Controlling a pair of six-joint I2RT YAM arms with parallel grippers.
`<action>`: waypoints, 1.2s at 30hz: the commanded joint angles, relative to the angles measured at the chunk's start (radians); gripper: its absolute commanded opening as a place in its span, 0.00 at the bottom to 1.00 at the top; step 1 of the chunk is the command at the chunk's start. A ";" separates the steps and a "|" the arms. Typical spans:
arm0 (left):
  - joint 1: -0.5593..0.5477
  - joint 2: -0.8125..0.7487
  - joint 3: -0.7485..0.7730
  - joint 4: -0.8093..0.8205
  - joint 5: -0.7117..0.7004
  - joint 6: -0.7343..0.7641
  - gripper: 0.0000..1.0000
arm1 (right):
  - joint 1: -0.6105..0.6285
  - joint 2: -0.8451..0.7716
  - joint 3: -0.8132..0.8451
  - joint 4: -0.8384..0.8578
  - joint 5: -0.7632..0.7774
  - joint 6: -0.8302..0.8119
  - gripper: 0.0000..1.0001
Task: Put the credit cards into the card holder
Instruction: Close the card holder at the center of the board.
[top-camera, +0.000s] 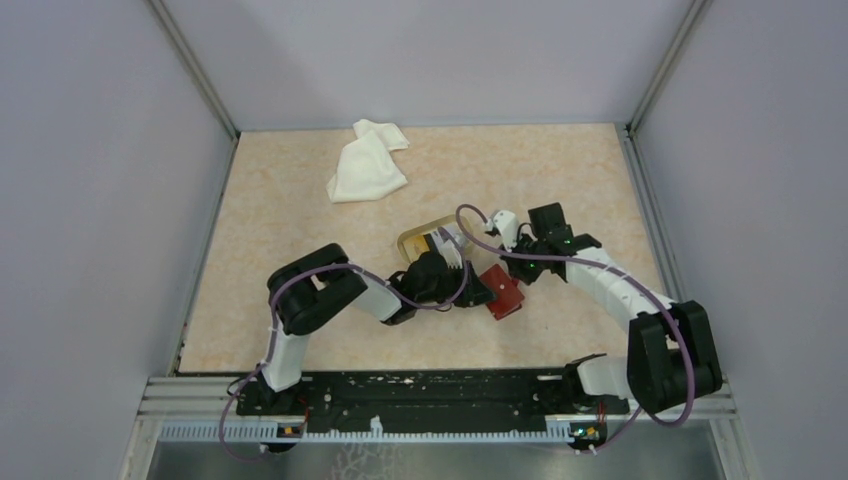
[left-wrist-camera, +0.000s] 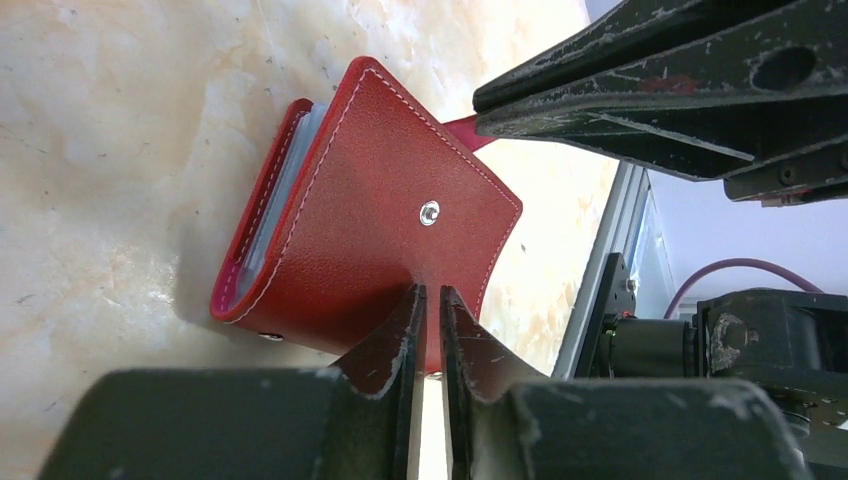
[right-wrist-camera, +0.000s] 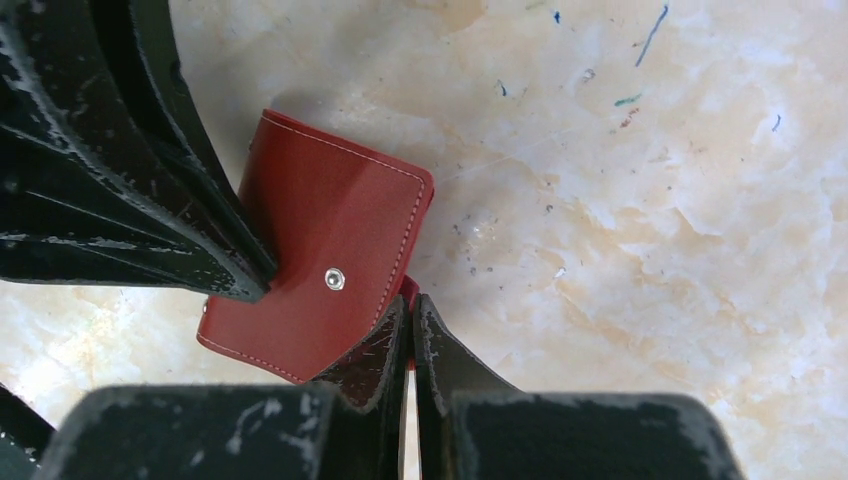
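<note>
So far we see no card put in: the red card holder (left-wrist-camera: 370, 200) rests on the table, our left gripper (left-wrist-camera: 428, 300) pinching its cover edge, our right gripper (right-wrist-camera: 410, 310) clamped on its strap, while the credit cards (top-camera: 452, 243) seemingly lie in the tan dish (top-camera: 405, 243).

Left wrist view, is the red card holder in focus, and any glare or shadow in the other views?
Left wrist: card holder sharp, its snap crisp, soft shadow on the table beside it. Right wrist: also sharp, no glare. Top external: even light, card holder tiny.
</note>
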 joint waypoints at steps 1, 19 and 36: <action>-0.006 -0.020 -0.006 -0.108 -0.007 0.016 0.15 | 0.039 -0.020 0.022 0.074 -0.032 0.013 0.00; -0.088 -0.178 -0.158 0.022 -0.063 -0.011 0.18 | 0.236 0.053 0.011 0.059 -0.108 -0.035 0.00; -0.088 -0.318 -0.412 0.381 -0.080 0.070 0.37 | 0.255 0.060 0.035 -0.004 -0.208 -0.096 0.00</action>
